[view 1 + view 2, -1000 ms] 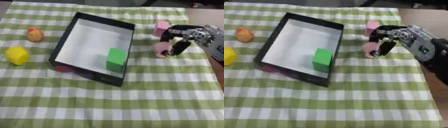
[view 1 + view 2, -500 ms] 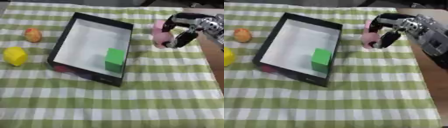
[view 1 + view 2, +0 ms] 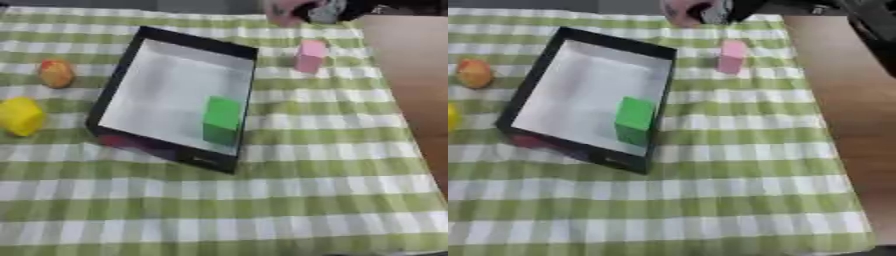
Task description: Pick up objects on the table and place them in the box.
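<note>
Box (image 3: 248, 89), black-walled with white floor, on green checked desk cloth (image 3: 289, 200), holding one green block (image 3: 221, 119). Right hand (image 3: 726, 9) at top edge, fingers curled round pink object (image 3: 679, 11), raised beyond box's far corner. Pink block (image 3: 310, 55) right of box; orange fruit (image 3: 55, 73) and yellow object (image 3: 19, 115) left.
</note>
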